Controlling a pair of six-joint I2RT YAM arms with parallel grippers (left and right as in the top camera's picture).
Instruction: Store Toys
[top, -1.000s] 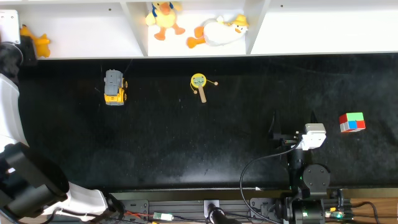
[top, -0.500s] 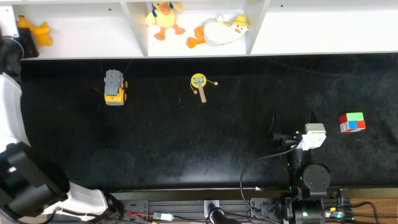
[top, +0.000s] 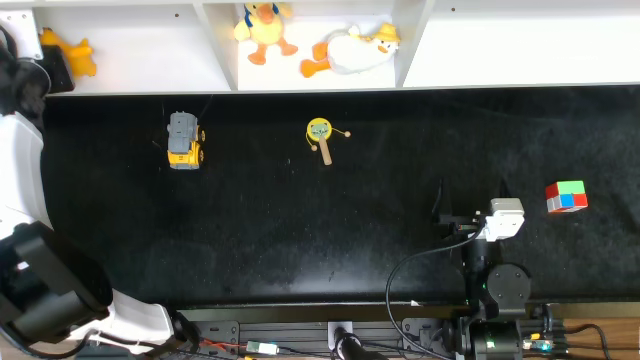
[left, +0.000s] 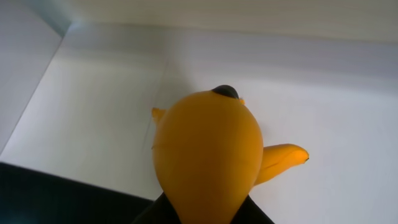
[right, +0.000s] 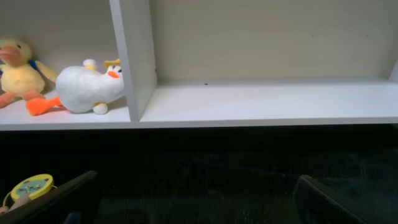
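the orange duck toy (left: 208, 155) is clamped in the left gripper (left: 205, 214), its round body bulging out just beyond the fingertips and one orange limb sticking out to the side. it is inside the leftmost compartment of the white shelf (top: 150, 70); whether it touches the shelf floor i cannot tell. beyond the hand lie only the compartment's white floor and back wall. in the next compartment over sit a yellow duck plush (top: 262, 25) and a white goose plush (top: 350, 50). on the black table (top: 300, 230), to the right of the left hand, lie a yellow truck (top: 184, 140), a small rattle (top: 320, 135) and a colour cube (top: 566, 196).

a second ago the duck hung at the shelf's front lip; it has since gone deeper into the compartment. the table toys and the right arm have not moved.

the left arm stretches along the table's left edge to the shelf. the right gripper (right: 196, 180) sits well above the table near its base, fingers spread wide, facing the shelf.
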